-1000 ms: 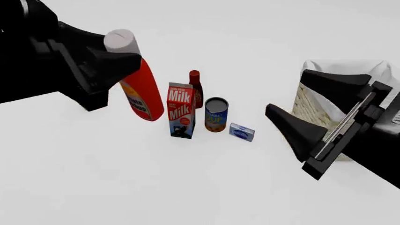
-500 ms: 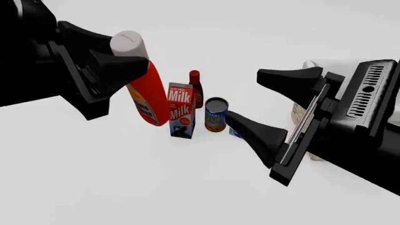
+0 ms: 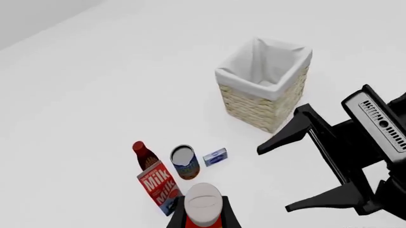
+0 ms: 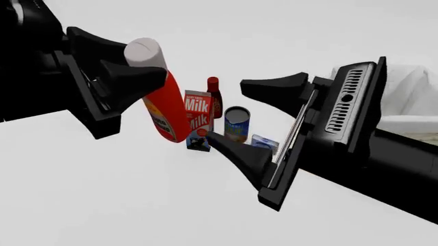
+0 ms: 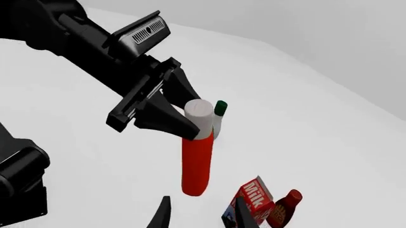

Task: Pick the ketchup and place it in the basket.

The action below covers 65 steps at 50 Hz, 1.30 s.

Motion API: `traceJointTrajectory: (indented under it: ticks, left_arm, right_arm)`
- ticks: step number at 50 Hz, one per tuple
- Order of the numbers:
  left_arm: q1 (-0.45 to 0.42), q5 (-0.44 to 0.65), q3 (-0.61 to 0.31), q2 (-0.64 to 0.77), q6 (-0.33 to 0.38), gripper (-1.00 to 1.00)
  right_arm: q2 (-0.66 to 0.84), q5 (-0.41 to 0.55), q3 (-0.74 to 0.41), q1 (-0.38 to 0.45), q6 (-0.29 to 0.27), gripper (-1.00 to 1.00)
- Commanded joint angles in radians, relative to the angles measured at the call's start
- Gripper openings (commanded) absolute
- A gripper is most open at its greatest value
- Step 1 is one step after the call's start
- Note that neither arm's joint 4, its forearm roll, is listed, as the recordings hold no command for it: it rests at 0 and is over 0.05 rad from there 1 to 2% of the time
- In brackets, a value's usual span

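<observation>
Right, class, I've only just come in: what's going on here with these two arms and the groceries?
The left gripper is clamped on the ketchup just below its white cap and holds it lifted and tilted above the table, beside the milk carton. The right gripper is open and empty, reaching in towards the bottle, perhaps for a handover. The basket stands empty off to the right, so the ketchup is not yet in it. A dark red bottle, a can and a small blue box sit untouched on the table.
</observation>
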Motion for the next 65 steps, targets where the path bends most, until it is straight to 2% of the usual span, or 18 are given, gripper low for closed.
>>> traceJointTrajectory:
  ticks: [1,13,19,44,65]
  left_arm:
    - [-0.014,0.006,-0.008,-0.008,0.009,-1.0]
    - [-0.022,0.009,-0.016,-0.007,0.009,-1.0]
    - [-0.028,0.008,-0.016,-0.004,0.008,-1.0]
    - [-0.044,0.0,-0.024,0.012,0.0,-1.0]
    - [-0.046,0.003,-0.028,0.014,-0.007,-1.0]
  right_arm:
    - [0.05,-0.009,-0.033,0.016,-0.013,1.0]
    - [0.085,-0.002,-0.067,0.023,-0.016,1.0]
    - [0.113,0.001,-0.094,0.03,-0.041,1.0]
    - [0.195,0.001,-0.165,0.041,-0.029,1.0]
    - [0.283,-0.051,-0.183,0.033,-0.037,1.0]
